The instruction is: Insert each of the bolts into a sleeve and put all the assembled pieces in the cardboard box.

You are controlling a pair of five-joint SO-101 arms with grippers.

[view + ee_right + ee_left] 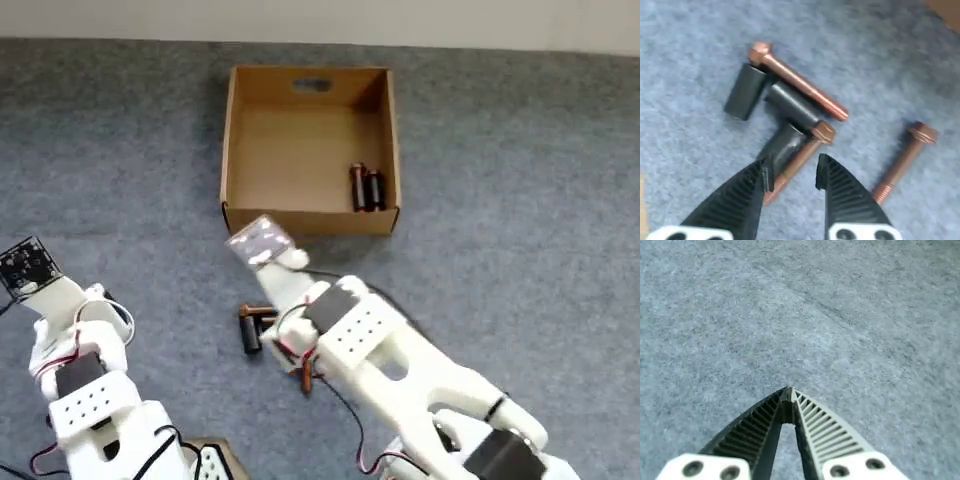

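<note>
Left gripper [789, 394]: fingers together, nothing between them, over bare grey carpeted table [790, 300].

Right gripper [794, 164]: fingers apart, hanging over a loose cluster. Shaft of one copper bolt [799, 157] lies in the gap, alongside a black sleeve [782, 145]. Just beyond, second sleeve [791, 105] and third sleeve [745, 91], with a long bolt [800, 84] touching them. A lone bolt [902, 160] lies apart.

Farthest: cardboard box [232, 150], two assembled pieces [365, 188] inside by its right-hand wall.

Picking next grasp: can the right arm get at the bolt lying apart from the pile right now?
Probably yes. The lone bolt lies flat on bare carpet, touching nothing, with nothing over it. The right gripper is open just beside it, though its jaws now straddle another bolt.
</note>
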